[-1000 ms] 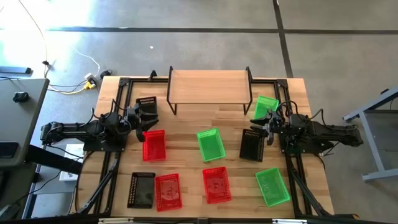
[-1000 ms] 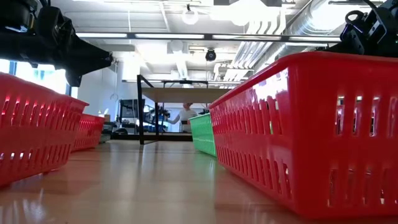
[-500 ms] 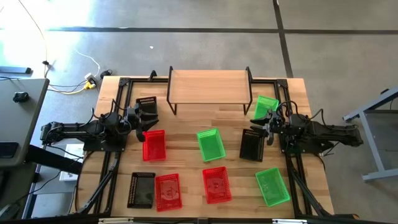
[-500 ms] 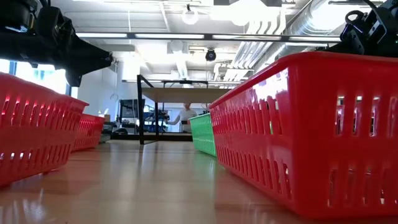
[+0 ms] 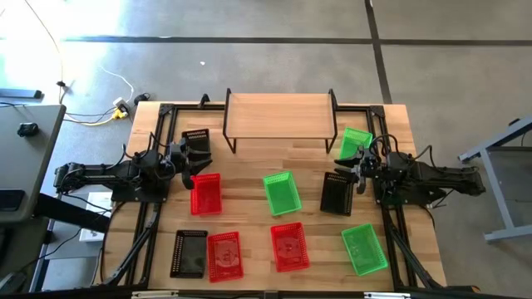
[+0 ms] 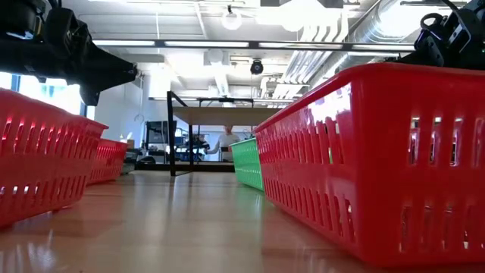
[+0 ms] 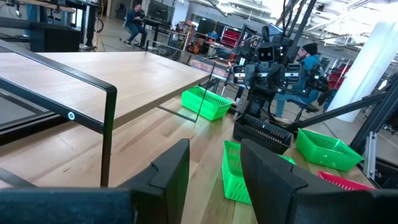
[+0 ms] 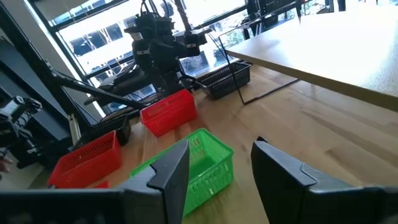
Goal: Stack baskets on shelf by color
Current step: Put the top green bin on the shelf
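Table is light wood planks w/ a black metal frame on it; grey concrete floor w/ dark lines around, and yellow + white cables on the floor beyond the table's far left corner. Low view shows a big workshop room behind, ceiling lights, pipes, and a person seated far back.

Shelf stands at the far middle of the table, top bare. All baskets are on the table, none on shelf:
- black basket just left of shelf, beside left gripper
- red basket in front of that gripper
- green basket in front of shelf, centre
- green one just right of shelf; second black basket in front of it
- near edge, far from shelf: third black, two red, one green.

Left gripper: fingers apart, holding nothing. Right gripper, betw. the right green and black baskets, fingers part open, nothing held.
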`<state>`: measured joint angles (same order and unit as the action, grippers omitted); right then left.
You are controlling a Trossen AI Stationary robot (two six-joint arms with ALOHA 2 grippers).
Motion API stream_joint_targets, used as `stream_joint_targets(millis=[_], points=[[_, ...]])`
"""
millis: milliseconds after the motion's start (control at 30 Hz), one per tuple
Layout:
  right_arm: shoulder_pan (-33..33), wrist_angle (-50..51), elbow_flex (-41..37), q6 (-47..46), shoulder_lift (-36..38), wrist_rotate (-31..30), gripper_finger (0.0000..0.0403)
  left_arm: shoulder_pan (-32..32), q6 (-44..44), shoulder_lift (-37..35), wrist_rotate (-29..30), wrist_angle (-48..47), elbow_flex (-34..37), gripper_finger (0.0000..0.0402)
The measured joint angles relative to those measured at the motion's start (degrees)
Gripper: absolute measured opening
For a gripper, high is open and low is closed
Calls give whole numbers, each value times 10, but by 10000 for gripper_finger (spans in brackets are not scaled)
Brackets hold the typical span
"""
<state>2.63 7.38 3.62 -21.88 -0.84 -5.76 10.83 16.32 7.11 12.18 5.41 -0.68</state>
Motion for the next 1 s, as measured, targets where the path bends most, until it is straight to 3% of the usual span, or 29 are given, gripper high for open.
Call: stream_joint_targets(millis=[533, 1000], points=[[0, -9, -1, -67, 0, -15, 158, 0, 1, 0, 0, 0, 0, 133], [0, -53, -2, -268, 0, -201, 158, 0, 94, 0, 4, 5, 0, 133]])
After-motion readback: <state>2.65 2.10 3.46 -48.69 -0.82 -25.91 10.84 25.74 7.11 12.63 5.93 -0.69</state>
